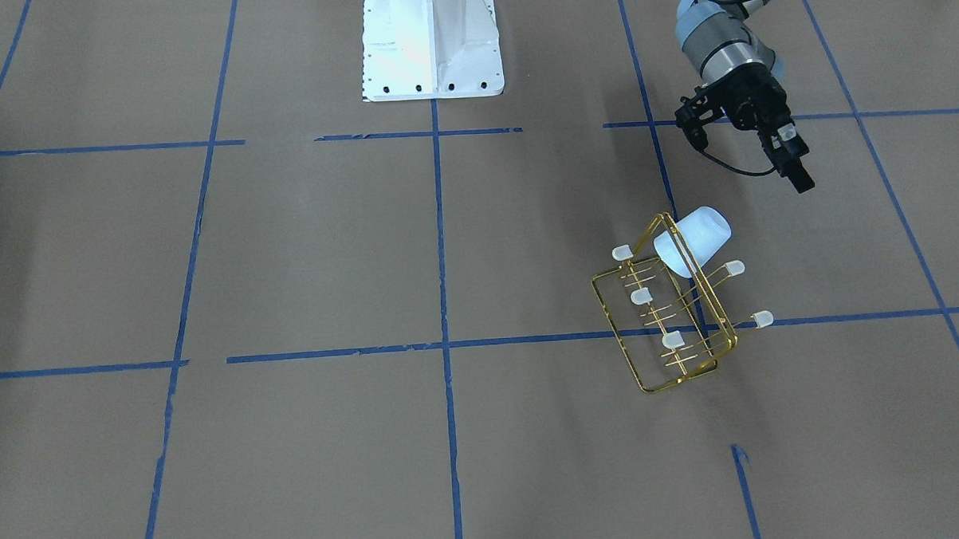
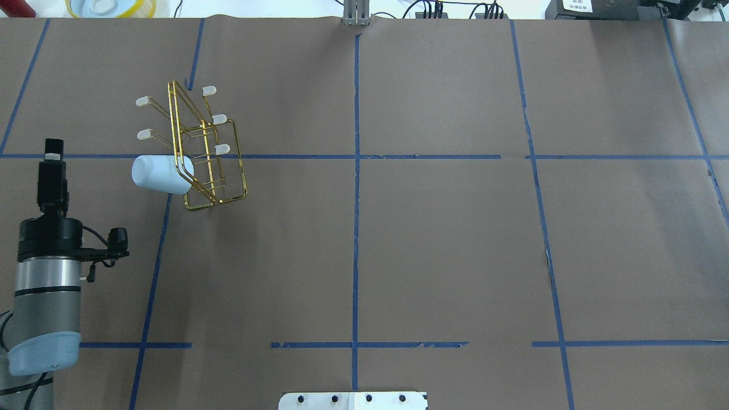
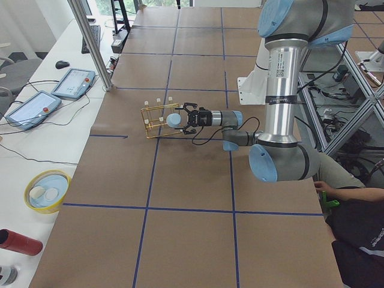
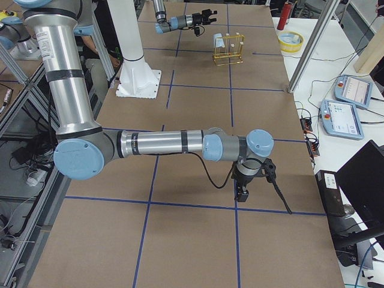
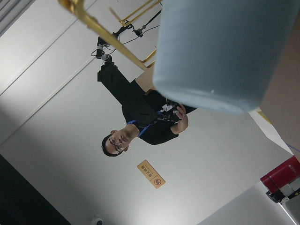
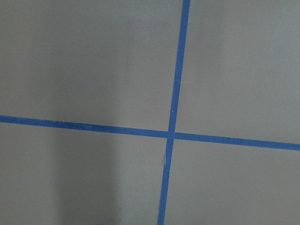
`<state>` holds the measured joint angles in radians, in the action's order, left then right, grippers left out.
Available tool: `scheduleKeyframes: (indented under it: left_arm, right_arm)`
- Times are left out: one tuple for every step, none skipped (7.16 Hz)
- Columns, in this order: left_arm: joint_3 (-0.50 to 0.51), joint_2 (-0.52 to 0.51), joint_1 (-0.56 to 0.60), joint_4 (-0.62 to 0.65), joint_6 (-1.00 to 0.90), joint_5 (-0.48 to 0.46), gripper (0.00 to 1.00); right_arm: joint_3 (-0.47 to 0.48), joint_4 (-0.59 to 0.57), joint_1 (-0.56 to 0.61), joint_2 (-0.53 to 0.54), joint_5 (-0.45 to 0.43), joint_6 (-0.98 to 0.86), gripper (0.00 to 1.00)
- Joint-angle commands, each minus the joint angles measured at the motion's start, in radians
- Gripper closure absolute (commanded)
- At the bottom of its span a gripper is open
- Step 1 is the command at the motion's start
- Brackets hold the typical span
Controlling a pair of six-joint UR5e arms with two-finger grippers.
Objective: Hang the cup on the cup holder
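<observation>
The pale blue cup (image 1: 698,238) hangs tilted, mouth inward, on an end prong of the gold wire cup holder (image 1: 672,311), which stands on the brown table. Both also show in the overhead view, cup (image 2: 156,173) and holder (image 2: 241,165). My left gripper (image 1: 795,163) is open and empty, drawn back from the cup's base with a clear gap; it also shows overhead (image 2: 53,149). The left wrist view shows the cup's base (image 5: 220,51) close up, with no fingers on it. My right gripper (image 4: 242,193) points down at bare table far away; I cannot tell whether it is open.
The white robot base (image 1: 432,48) stands at the table's robot-side edge. A yellow-rimmed bowl (image 3: 47,191) and a red cylinder (image 3: 18,242) lie off the table's far side. Blue tape lines grid the brown paper. An operator sits at the lower right of the left side view (image 3: 360,228).
</observation>
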<state>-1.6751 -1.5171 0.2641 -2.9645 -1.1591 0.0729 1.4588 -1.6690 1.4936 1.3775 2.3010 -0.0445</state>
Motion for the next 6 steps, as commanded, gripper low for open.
scheduleKeyframes:
  left_arm:
    - [-0.063, 0.080, 0.003, -0.166, 0.239, 0.071, 0.00]
    - [-0.063, 0.081, 0.004, -0.207, 0.463, 0.159, 0.00]
    - [-0.060, 0.081, 0.004, -0.209, 0.727, 0.236, 0.00]
    - [-0.057, 0.087, 0.003, -0.206, 0.956, 0.289, 0.00]
    - [-0.060, 0.089, 0.003, -0.206, 1.131, 0.339, 0.00]
    - [-0.061, 0.091, 0.006, -0.208, 1.338, 0.419, 0.00]
  right_arm:
    - [0.000, 0.000, 0.000, 0.000, 0.000, 0.000, 0.00]
    - [0.000, 0.000, 0.000, 0.000, 0.000, 0.000, 0.00]
    - [0.000, 0.000, 0.000, 0.000, 0.000, 0.000, 0.00]
    - [0.000, 0.000, 0.000, 0.000, 0.000, 0.000, 0.00]
    - [0.000, 0.000, 0.000, 0.000, 0.000, 0.002, 0.00]
    - [0.000, 0.000, 0.000, 0.000, 0.000, 0.000, 0.00]
